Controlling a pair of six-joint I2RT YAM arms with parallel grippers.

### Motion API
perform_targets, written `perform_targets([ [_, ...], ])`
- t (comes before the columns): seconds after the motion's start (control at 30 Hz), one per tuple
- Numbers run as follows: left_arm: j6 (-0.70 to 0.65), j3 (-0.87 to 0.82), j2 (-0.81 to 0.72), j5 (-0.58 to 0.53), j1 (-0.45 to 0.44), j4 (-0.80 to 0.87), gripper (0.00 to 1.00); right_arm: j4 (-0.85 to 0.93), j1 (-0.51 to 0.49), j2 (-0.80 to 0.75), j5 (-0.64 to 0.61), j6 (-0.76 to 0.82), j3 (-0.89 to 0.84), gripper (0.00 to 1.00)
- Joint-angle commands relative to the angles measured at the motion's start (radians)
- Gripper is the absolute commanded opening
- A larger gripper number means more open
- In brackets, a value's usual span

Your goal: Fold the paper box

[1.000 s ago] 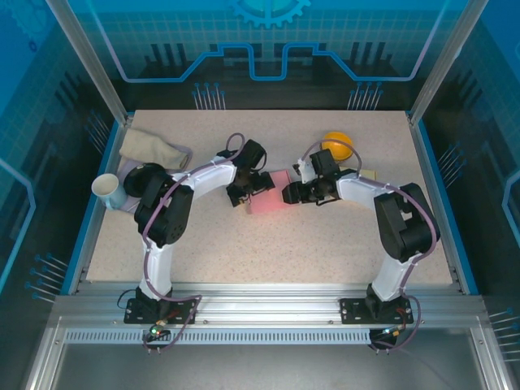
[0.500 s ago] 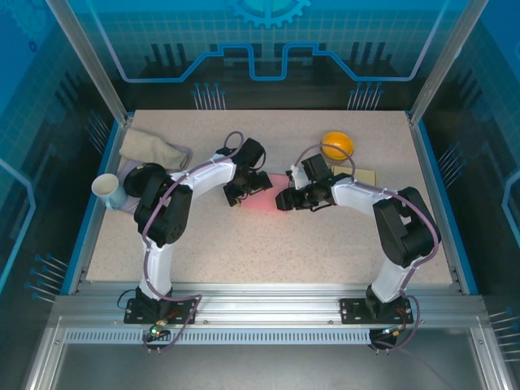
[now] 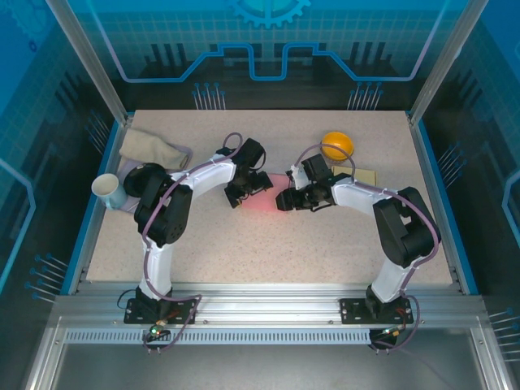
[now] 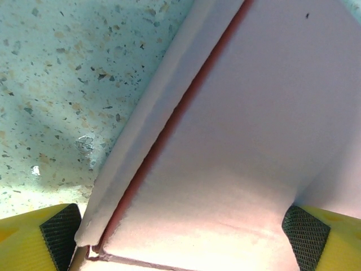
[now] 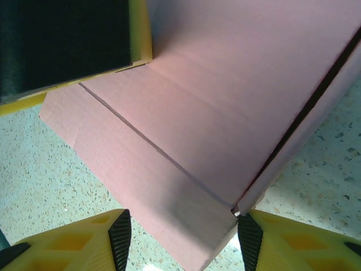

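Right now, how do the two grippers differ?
The left gripper meets the box from its left side, the right gripper from its right. The left's fingers stand wider apart than the right's. Both have yellow fingers with black pads, with the pink box between them.

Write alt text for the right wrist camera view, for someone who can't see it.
A pink paper box, creased and partly folded, lies on a speckled table. The right tool is open at the bottom, its yellow, black-padded fingers straddling the box's near corner. Another black-padded yellow finger sits by the box's far edge at upper left.
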State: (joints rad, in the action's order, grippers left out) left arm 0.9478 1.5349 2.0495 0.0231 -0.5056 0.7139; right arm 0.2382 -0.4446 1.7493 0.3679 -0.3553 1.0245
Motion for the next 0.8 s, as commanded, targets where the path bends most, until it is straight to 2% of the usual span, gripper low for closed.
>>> perform_targets([
  [0.0,0.003,-0.018,0.032,0.010,-0.007,0.057,0.96,-0.003,-0.007,-0.001,0.008,0.007,0.002,0.55],
  [0.47,-0.007,-0.063,0.058,-0.030,0.010,0.043,0.96,0.027,0.000,-0.067,-0.019,0.001,-0.028,0.55],
  [0.63,-0.010,-0.065,0.058,-0.033,0.012,0.045,0.96,0.013,-0.003,-0.114,-0.065,-0.056,-0.067,0.52],
  [0.77,-0.010,-0.067,0.058,-0.036,0.015,0.043,0.96,-0.045,-0.006,-0.098,-0.047,-0.086,-0.090,0.49],
])
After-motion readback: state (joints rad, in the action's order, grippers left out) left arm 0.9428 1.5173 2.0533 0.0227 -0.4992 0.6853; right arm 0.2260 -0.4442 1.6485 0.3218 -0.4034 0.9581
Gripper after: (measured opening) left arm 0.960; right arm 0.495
